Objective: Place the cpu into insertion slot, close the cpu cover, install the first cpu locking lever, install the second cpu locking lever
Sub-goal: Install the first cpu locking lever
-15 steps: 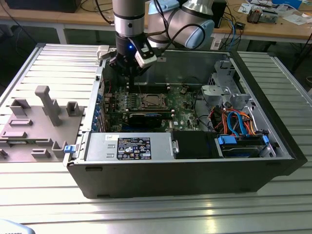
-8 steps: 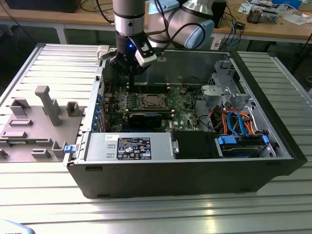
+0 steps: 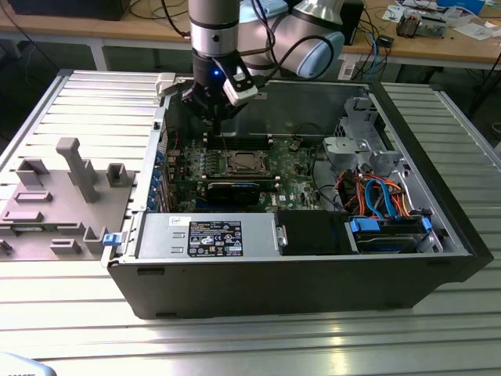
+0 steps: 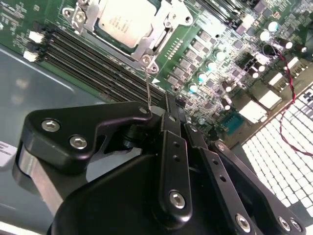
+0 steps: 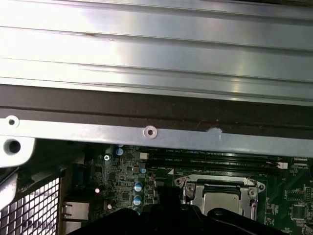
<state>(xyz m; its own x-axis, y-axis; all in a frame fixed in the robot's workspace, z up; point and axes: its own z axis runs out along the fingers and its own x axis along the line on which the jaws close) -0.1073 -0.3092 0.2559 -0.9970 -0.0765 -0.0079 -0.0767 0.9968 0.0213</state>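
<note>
The cpu (image 4: pixel 122 22) lies in the insertion slot (image 3: pixel 244 163) on the green motherboard, its pale metal top showing. The silvery cpu cover (image 4: pixel 146 44) lies flat around it as a frame. A thin wire locking lever (image 4: pixel 147 83) rises from the socket's corner up to my gripper (image 4: pixel 168 103). The gripper is shut, and the lever's end sits just beside its tips; I cannot tell whether they touch. In the exterior view the gripper (image 3: pixel 215 113) hangs above the board, behind the socket and toward the exterior view's left. The first wrist view also shows the cpu (image 5: pixel 222 200).
The open computer case (image 3: pixel 297 274) lies on a ribbed metal table. Its metal rim (image 5: pixel 149 131) runs close behind the socket. Black memory slots (image 4: pixel 88 54) flank the socket. A power supply (image 3: pixel 207 235), a cabled drive bay (image 3: pixel 383 196) and a grey fixture (image 3: pixel 70 180) are nearby.
</note>
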